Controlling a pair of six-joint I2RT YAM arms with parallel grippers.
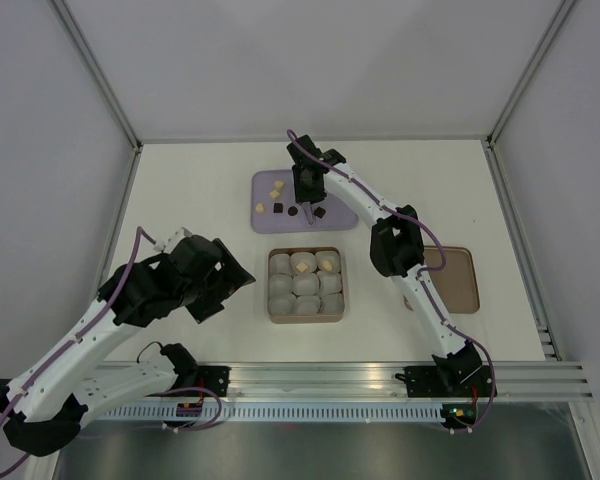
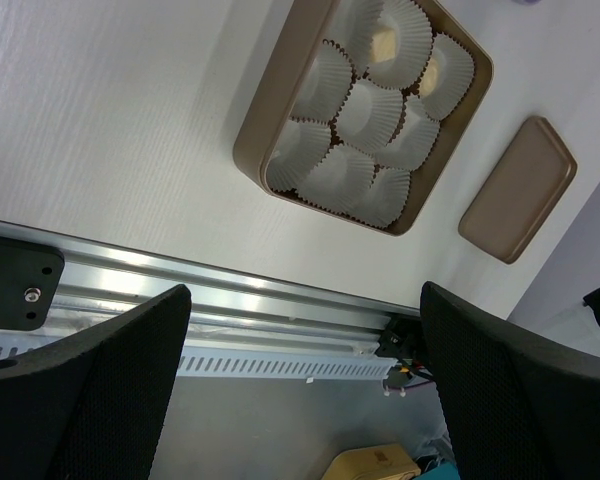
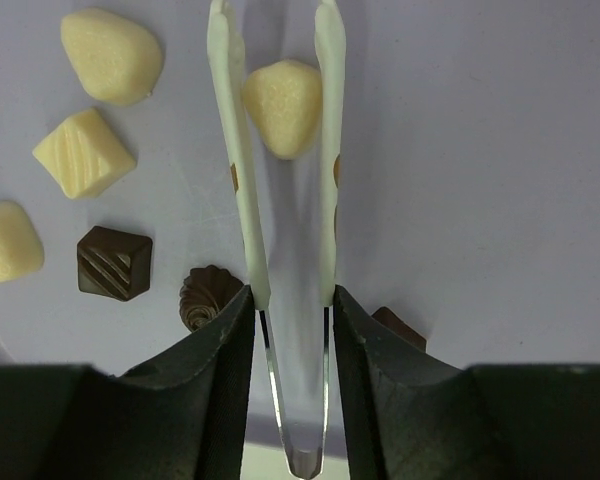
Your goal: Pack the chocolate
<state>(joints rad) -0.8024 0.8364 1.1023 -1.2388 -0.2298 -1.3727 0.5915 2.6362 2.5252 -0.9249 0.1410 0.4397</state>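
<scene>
Right claw [image 3: 292,300] clenched on tongs [image 3: 232,150], pointing down at purple tray [image 3: 500,150]. Tong arms sit against both sides of one cream chocolate [image 3: 283,105]; cannot tell if it is lifted or resting on the tray. Loose on tray beside it are three more cream chocolates [image 3: 83,152] and the dark chocolates: a square one [image 3: 115,262], a ridged round one [image 3: 208,297], and one half hidden behind a claw finger [image 3: 400,325]. Tray lies by the desk [image 1: 180,190] far edge, middle. Box [image 1: 345,290] of white cups [image 1: 280,290] sits mid-desk, just nearer than the tray; two far-row cups each hold a cream piece [image 2: 385,42]. Brown lid [image 1: 460,280] lies beside the box, toward the right edge. Left claw [image 2: 305,290] released, jaws wide, grasping nothing, hovers over the near-left desk, left of the box.
</scene>
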